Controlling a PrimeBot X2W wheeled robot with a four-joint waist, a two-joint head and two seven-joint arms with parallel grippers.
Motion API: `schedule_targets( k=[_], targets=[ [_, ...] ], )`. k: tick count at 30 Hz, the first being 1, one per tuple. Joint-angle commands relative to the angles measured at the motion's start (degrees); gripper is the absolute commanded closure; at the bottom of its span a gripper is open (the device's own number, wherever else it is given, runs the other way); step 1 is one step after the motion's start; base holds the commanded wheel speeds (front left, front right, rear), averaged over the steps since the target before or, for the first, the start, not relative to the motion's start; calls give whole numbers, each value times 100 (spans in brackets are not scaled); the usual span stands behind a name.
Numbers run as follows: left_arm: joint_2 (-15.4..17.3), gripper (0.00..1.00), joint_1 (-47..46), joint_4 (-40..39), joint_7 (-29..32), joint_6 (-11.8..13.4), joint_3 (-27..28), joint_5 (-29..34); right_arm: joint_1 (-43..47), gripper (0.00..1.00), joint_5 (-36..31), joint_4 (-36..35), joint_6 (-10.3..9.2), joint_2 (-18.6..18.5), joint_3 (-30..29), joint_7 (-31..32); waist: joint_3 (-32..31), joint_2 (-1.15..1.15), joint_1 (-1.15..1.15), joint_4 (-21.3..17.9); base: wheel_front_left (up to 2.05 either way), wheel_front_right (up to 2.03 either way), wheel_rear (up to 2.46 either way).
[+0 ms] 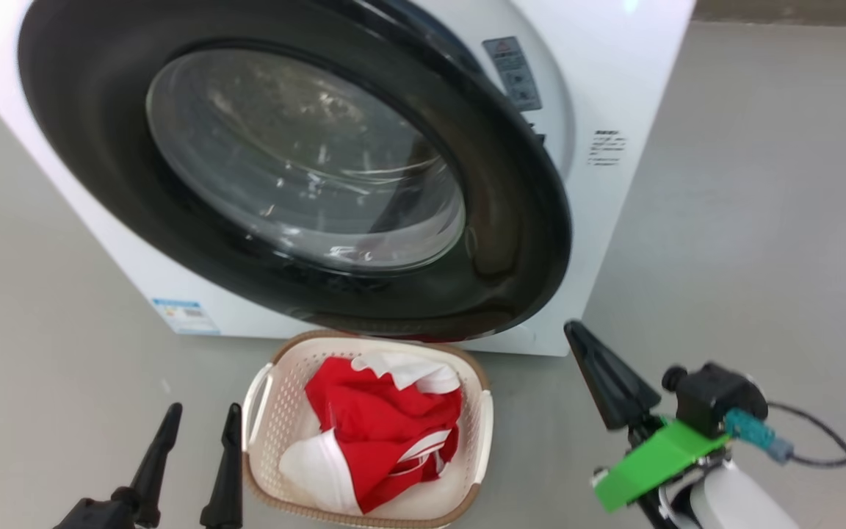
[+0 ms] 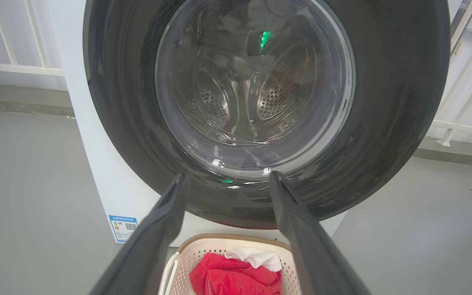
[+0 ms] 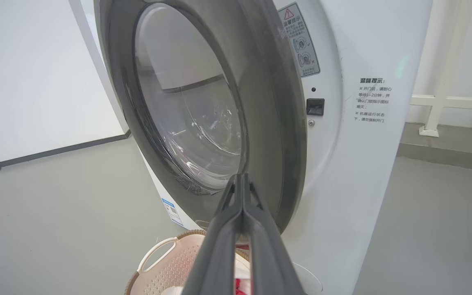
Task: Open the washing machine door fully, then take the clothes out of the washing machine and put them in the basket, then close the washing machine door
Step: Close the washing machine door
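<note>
Barely ajar, the door point(image 1: 522, 235) has its edge near the pinched right gripper point(image 1: 577, 334); left gripper point(image 1: 203, 411) gapes.

Both arms low: left claw point(image 1: 203, 411) spread, right claw point(image 1: 576, 332) pinched shut.
In the head view the left claw sits at the lower left, its two dark fingers point(image 1: 155, 455) apart, pointing up, empty between them. The right claw is at the lower right and reaches further up that view. Its fingers are pressed together into one tapering point that leans up and left, gripping nothing. Behind it come a green wrist bracket point(image 1: 658, 459), a black camera block point(image 1: 713, 397) with a cable point(image 1: 827, 444), and the pale forearm point(image 1: 735, 503).
</note>
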Motion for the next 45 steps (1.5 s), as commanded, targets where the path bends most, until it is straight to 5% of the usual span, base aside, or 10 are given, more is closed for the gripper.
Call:
schedule_targets(
  k=[1, 31, 45],
  targets=[
    [18, 0, -148, -176, -69, -31, 137, -46, -280, 100, 77, -71, 36, -20, 126, -37, 150, 0, 0, 152, 0, 0, 0],
    [16, 0, -839, -337, -69, -31, -44, -273, -2040, 100, 293, 467, 36, -138, -422, -37, 1107, 0, 0, 438, 0, 0, 0],
    [16, 0, -1085, -403, -69, -31, -118, -323, -2669, 100, 178, 438, 36, -93, -1122, -37, 1459, 0, 0, 580, 0, 0, 0]
  ],
)
